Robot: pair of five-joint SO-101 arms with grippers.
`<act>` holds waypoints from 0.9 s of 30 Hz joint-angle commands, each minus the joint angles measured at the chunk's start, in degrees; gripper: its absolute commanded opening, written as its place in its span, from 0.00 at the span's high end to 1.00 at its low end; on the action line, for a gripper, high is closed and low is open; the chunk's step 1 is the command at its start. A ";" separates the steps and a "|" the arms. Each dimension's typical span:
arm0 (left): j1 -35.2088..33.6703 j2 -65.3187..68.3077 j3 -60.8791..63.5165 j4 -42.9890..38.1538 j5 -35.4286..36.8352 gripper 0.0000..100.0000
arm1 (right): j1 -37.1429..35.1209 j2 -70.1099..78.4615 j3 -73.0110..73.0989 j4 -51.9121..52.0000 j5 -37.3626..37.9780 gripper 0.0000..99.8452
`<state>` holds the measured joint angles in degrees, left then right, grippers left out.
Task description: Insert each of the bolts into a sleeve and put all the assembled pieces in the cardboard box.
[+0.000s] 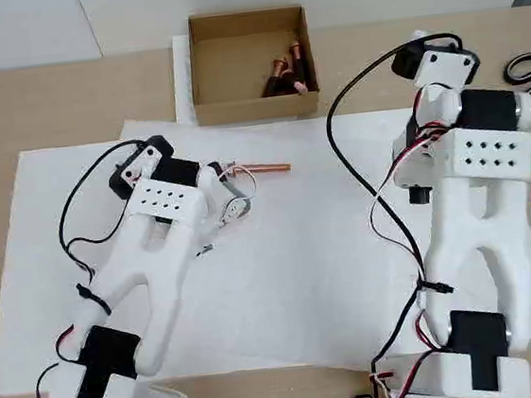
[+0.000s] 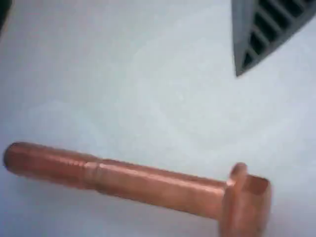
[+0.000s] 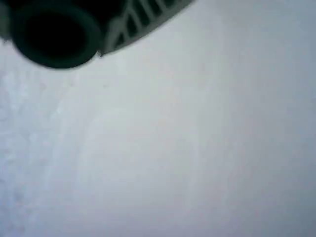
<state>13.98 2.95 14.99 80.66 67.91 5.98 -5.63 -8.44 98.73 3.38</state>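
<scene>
At two o'clock from the left gripper (image 1: 234, 191), claw apart, lies a bare bolt (image 1: 264, 169); right gripper (image 1: 414, 185) clamps a sleeve (image 3: 54, 33); bolt pickup seems next

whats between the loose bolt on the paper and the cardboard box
Nothing stands there: in the high view, only bare white paper lies between the bolt and the cardboard box.

**Twin SO-101 arms: body finish**

Left arm (image 1: 153, 254) and right arm (image 1: 480, 205): white moulded shells, forked forearm links, black servo blocks (image 1: 107, 361) at joints. Wrist plates (image 1: 491, 154) carry two rows of small holes. Black cables (image 1: 331, 130); red-and-white wire bundles (image 1: 411, 150).
</scene>
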 commanded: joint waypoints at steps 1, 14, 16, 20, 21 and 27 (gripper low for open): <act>-0.53 -0.18 -0.75 -0.88 4.13 0.70 | -1.45 -2.77 -0.26 0.48 -0.53 1.00; -0.70 -0.18 7.87 -13.19 13.63 0.70 | -1.45 -2.77 -0.26 0.48 -0.53 1.00; -0.79 -0.18 7.96 -13.19 14.59 0.70 | -1.45 -2.77 -0.26 0.48 -0.53 1.00; -0.79 -0.18 8.04 -13.19 14.77 0.70 | -1.45 -2.77 -0.26 0.48 -0.53 1.00; -0.79 -0.18 8.13 -13.19 14.86 0.70 | -1.45 -2.77 -0.26 0.48 -0.53 1.00; -0.88 -0.18 13.32 -19.08 17.05 0.70 | -1.45 -2.86 -0.26 0.57 -0.53 1.00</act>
<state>13.63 2.95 26.77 65.10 83.12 4.84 -5.63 -8.44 98.73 3.38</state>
